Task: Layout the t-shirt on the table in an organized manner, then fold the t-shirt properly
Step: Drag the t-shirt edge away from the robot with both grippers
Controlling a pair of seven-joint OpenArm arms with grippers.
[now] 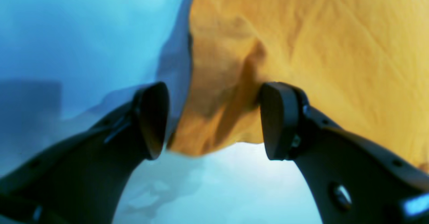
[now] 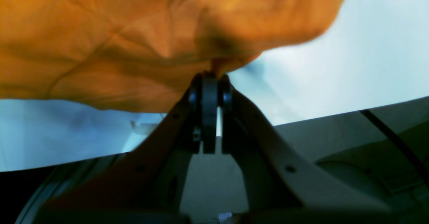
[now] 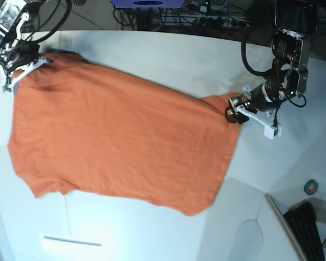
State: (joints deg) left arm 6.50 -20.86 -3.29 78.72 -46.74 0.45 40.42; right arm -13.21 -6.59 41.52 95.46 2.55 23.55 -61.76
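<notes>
1. The base view looks down from high above, taking in the whole table (image 3: 152,228) and the t-shirt (image 3: 119,141).
2. The left wrist view sits just behind the left gripper (image 1: 214,120), very near the cloth.
3. The right wrist view looks along the right gripper (image 2: 210,78), equally near.
4. All three share the t-shirt and table.

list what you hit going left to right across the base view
right gripper shut on the shirt corner → t-shirt → left gripper, open at the shirt's other corner → roll of tape
</notes>
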